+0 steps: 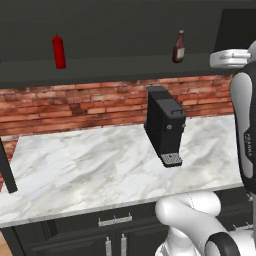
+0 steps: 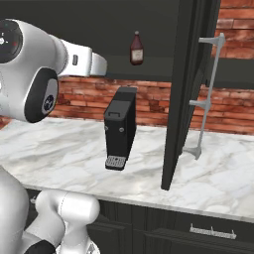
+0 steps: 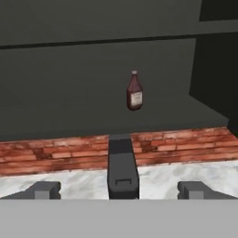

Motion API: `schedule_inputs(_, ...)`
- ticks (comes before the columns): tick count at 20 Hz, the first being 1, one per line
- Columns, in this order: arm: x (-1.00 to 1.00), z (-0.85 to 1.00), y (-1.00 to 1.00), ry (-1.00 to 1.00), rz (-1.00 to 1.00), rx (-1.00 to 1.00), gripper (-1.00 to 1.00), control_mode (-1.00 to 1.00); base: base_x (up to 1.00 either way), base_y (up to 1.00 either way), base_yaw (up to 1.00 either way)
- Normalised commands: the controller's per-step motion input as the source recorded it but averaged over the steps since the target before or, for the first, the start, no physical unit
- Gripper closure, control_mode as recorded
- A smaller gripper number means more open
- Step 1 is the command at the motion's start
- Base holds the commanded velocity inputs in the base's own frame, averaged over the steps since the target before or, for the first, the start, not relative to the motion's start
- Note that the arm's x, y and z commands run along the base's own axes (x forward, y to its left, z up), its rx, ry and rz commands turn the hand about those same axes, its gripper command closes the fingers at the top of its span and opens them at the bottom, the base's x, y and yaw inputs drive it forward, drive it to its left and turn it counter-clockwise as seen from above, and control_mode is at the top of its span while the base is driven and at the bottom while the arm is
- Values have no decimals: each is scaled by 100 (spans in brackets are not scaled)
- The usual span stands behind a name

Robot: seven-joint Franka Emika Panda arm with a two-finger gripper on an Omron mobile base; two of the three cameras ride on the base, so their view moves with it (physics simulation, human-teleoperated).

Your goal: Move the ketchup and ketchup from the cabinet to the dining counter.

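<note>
The dark maroon ketchup bottle [image 3: 134, 91] stands upright on the open cabinet shelf [image 1: 125, 67], toward the right end. The bright red ketchup bottle [image 1: 59, 51] stands upright on the same shelf, well apart to the left. Both remain in the cabinet; neither is held.

The gripper [image 3: 119, 189] is empty, jaws spread wide, aimed at the maroon bottle from the near side and still well short of it.

Hazards, judged from this position:
- The maroon bottle is tall with a narrow neck. A finger striking it off-centre during approach would likely tip it or push it deeper into the cabinet.
- The black coffee machine [image 2: 120, 126] stands on the marble tabletop [image 1: 90, 165] directly below the bottle. A low approach risks the hand striking its top.
- The open cabinet door [image 2: 191, 89] hangs just right of the bottle. A wide swing of the arm on retreat could catch it.
</note>
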Motion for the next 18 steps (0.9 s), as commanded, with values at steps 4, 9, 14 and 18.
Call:
schedule_inputs(4,44,0,-25,4,0,0,-100,-100,0,0,0)
schedule_inputs(9,57,0,-11,0,0,0,-100,-100,0,0,0)
schedule_inputs(14,62,0,-2,0,0,0,-100,-100,0,0,0)
schedule_inputs(18,59,0,-1,0,0,0,-100,-100,0,0,0)
